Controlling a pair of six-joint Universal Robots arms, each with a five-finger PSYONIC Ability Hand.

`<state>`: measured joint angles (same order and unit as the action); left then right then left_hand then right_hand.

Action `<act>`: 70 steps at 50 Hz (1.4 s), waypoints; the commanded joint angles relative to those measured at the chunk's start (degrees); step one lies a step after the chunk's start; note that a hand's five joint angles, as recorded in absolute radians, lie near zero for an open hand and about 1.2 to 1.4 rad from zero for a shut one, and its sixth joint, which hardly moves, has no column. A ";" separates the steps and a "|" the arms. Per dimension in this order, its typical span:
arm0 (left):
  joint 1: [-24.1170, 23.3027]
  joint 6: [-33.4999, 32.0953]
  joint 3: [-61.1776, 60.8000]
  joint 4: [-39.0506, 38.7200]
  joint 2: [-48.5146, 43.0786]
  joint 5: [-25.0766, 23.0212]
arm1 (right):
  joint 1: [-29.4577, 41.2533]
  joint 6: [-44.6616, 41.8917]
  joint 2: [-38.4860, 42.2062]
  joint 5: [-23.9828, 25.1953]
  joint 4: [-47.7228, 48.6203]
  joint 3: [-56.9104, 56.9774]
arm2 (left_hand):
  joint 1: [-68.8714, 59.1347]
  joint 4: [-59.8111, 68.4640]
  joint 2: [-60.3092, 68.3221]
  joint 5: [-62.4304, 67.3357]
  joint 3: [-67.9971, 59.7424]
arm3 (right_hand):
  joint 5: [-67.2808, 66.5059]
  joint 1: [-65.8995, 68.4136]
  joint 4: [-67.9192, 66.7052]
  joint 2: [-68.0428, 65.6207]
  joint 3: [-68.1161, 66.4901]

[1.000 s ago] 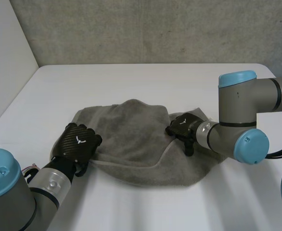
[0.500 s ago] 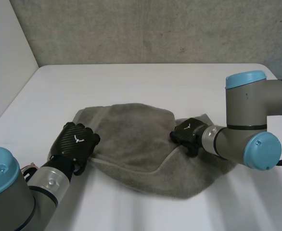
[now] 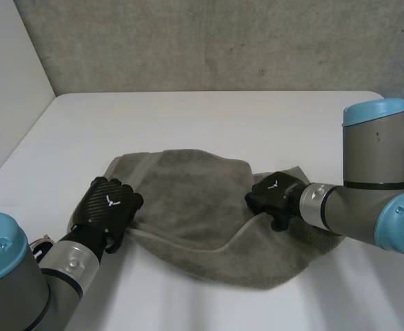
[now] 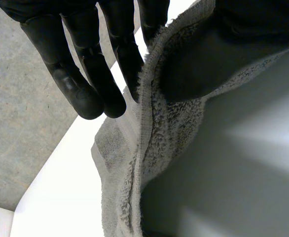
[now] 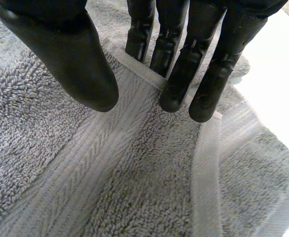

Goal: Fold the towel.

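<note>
Towel [image 3: 188,200] | rumpled on table [image 3: 223,117] | long axis runs left to right

The towel [image 3: 188,200] is terry cloth, rough and loopy, with a flatter woven band [image 5: 100,143]. The left hand [image 3: 109,203] and right hand [image 3: 271,192] look smooth, faintly glossy black. The surface [image 3: 209,121] is smooth, matt white.

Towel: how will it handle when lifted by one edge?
Probably floppy: the towel lies rumpled and doubled over, and its edge sags from the left hand to the table. Likely grippy, not slippery: thick looped pile shows under the right hand. A push would probably bunch it rather than slide it.
</note>
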<state>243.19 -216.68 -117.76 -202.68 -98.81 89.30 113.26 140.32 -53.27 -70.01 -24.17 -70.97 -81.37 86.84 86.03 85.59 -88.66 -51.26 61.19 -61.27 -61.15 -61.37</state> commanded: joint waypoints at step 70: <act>6.33 -7.97 2.44 -1.58 11.76 1.14 | -19.92 13.22 -41.92 -0.83 11.51 -22.20 | 1.37 -6.84 -6.03 -15.59 8.66 | -18.74 18.81 -18.73 -18.85 -18.63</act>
<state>249.99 -222.12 -116.89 -204.46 -97.94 89.73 93.44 153.91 -90.84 -70.87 -10.81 -95.60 -81.23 86.81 85.59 85.15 -88.31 -67.47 76.72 -76.31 -75.89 -76.65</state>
